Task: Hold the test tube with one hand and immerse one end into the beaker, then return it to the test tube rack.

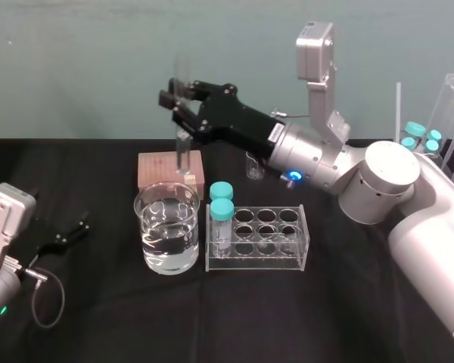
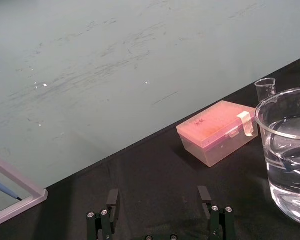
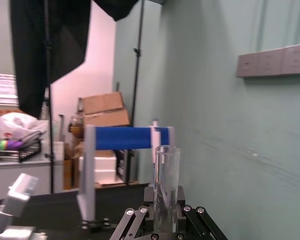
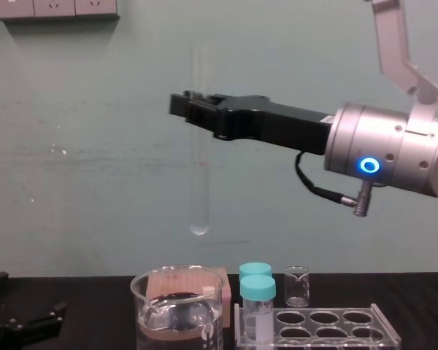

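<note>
The right jaws are closed on the test tube (image 4: 199,182), gripping it in its upper half. It hangs upright, rounded end down, high over the beaker (image 4: 179,306) and well clear of its rim. From the chest view the tube sits a little right of the beaker's centre; I can't judge the depth alignment as surely.

My plan is a straight vertical descent with no wrist tilt, centred on the mouth so the glass never ticks the rim or spout. I'd stop once the tip is under the water and short of the bottom. The grip looks firm but glass on glass is unforgiving, so I'd go slowly.

The test tube rack (image 1: 303,227) stands just beside the beaker, two teal-capped vials (image 1: 222,208) in its near-left holes. The left jaws rest open, low on the left.

Everything stands on a black-draped worktop (image 1: 325,318), with a pink lidded box (image 1: 169,170) and a tiny beaker (image 1: 254,165) behind. A teal wall backs it, and cardboard boxes (image 3: 102,110) are stacked farther off.
</note>
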Controlling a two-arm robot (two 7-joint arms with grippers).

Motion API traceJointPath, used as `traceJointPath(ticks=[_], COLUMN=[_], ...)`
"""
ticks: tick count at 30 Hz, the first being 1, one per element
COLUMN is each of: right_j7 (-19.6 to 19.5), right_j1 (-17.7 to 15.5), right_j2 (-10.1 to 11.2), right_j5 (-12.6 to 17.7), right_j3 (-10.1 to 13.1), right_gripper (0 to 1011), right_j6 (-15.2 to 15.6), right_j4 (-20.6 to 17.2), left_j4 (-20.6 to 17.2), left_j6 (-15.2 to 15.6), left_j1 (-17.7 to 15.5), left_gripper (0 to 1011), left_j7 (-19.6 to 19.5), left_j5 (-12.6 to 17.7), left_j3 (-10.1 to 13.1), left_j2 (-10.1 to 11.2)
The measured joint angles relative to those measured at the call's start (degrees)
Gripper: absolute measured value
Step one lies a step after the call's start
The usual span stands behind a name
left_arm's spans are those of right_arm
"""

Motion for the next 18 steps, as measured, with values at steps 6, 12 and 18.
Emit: traceJointPath(ticks=[6, 12, 18], right_j7=[1.95, 2.84, 4.23], right_j1=[-0.15, -0.17, 0.84], right_j2=[0.06, 0.14, -0.58], right_j5=[1.55, 2.02, 3.02], right_j3=[-1.86, -3.30, -4.33], right_gripper=[236, 236, 236], right_j6=[0.40, 0.39, -0.65], right_j4=[0.49, 2.78, 6.53], left_j4=[0.00, 0.00, 0.00], left_j6=[0.00, 0.00, 0.00], left_j1=[0.00, 0.00, 0.00], left_gripper=[1000, 1000, 1000], left_j7=[0.00, 0.00, 0.00], left_j5=[0.00, 0.00, 0.00], left_j3=[0.00, 0.00, 0.00], left_j2=[0.00, 0.00, 0.00])
